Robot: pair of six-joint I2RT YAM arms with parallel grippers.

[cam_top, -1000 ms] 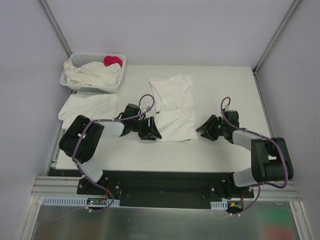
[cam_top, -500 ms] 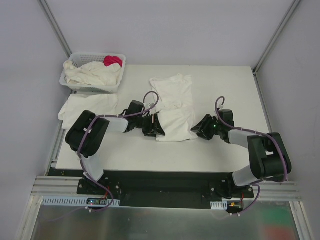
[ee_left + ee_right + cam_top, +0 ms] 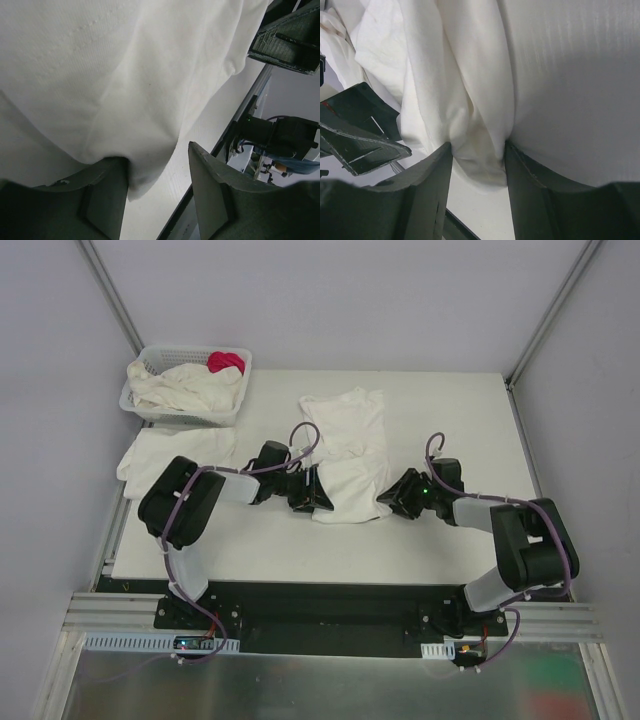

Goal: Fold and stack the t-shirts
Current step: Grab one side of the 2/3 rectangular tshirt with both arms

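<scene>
A white t-shirt lies in the middle of the table, its near half folded up into a double layer. My left gripper is at the shirt's near left corner. In the left wrist view its jaws stand open around the cloth's corner, which touches only the left finger. My right gripper is at the near right corner. Its open jaws straddle a bunched fold of the shirt that fills the gap between them.
A white lattice basket at the back left holds crumpled t-shirts and a pink-red cloth. A folded t-shirt lies in front of it. The white table reaches far behind both grippers.
Both grippers have slid inward onto the near corners of the middle shirt, the left one to the right and the right one to the left. The jaws' width looks unchanged.
</scene>
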